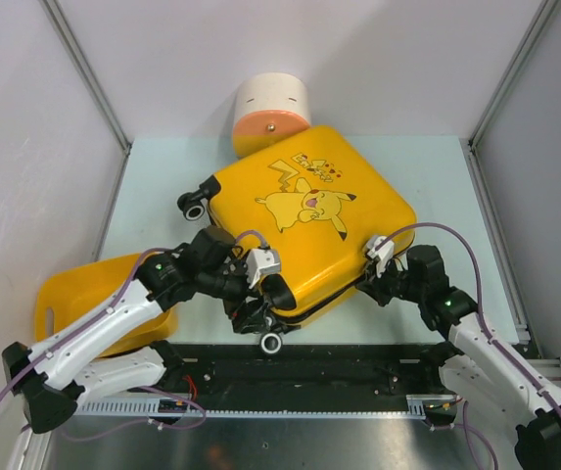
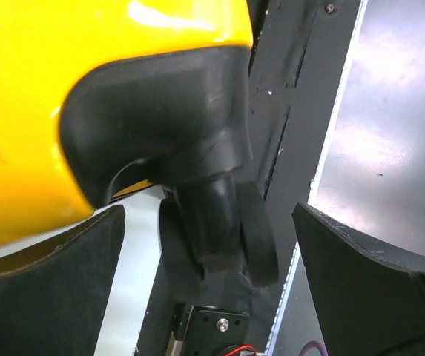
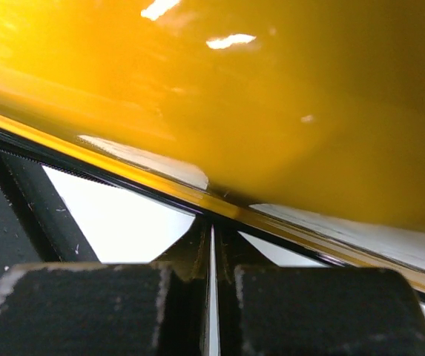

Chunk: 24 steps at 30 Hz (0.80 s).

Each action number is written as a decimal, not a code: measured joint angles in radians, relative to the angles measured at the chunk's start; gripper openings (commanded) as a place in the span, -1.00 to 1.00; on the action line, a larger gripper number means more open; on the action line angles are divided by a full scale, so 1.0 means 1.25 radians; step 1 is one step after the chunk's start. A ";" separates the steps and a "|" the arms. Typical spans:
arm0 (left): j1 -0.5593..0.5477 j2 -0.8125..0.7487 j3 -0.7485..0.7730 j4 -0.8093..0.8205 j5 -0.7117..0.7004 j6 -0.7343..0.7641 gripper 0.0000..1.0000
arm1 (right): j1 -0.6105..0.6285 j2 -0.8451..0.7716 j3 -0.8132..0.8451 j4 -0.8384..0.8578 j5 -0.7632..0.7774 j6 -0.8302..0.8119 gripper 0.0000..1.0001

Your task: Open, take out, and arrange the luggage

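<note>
Padded fingers of the right gripper sit nearest, drawn almost together with only a thin slit between them, their tips pressed up to the black zipper seam on the near right edge of the luggage. A dark sliver runs from the slit to the seam, but whether it is a zipper pull held in the pinch cannot be told. The left gripper stands wide open and holds nothing, its 2 fingers flanking the near corner wheel without touching it. The luggage lies flat and closed, printed side up, skewed across the middle of the table, its far corner close to a cream-and-orange cylindrical container, with a smaller yellow tub to its left under the left arm. The step in hand appears to be unzipping. To do it well, the right gripper needs a firm hold on the pull and a drag that follows the seam, not one that pulls away from it. The glossy shell will likely slide, so the left gripper should brace the wheel corner against that pull.
</note>
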 measured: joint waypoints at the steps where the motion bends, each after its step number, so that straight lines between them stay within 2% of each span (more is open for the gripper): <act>1: -0.009 0.009 0.001 -0.001 -0.014 0.001 0.90 | 0.006 0.003 0.000 0.004 0.002 0.003 -1.00; 5: -0.051 0.030 0.001 -0.009 -0.081 0.006 0.63 | 0.016 0.005 -0.001 0.009 0.013 0.019 -1.00; 6: -0.060 0.031 0.001 -0.009 -0.100 0.009 0.42 | 0.017 0.003 -0.001 0.010 0.017 0.023 -1.00; 8: -0.069 0.031 0.001 -0.009 -0.135 0.023 0.18 | 0.021 -0.002 -0.002 0.008 0.028 0.030 -1.00; 9: -0.070 0.031 0.001 -0.010 -0.145 0.026 -0.08 | 0.023 -0.006 -0.002 0.006 0.034 0.031 -1.00; 15: -0.079 0.018 0.033 -0.016 -0.170 0.032 -0.92 | 0.006 -0.060 -0.001 -0.013 0.076 0.002 -1.00; 16: -0.078 0.022 0.033 -0.016 -0.176 0.042 -1.00 | -0.010 -0.066 0.001 -0.020 0.074 -0.010 -1.00; 18: -0.079 0.034 0.037 -0.021 -0.178 0.059 -1.00 | -0.058 -0.065 0.007 -0.032 0.050 -0.040 -1.00; 24: -0.079 0.035 0.040 -0.035 -0.171 0.113 -1.00 | -0.373 -0.054 0.026 -0.077 -0.053 -0.199 -1.00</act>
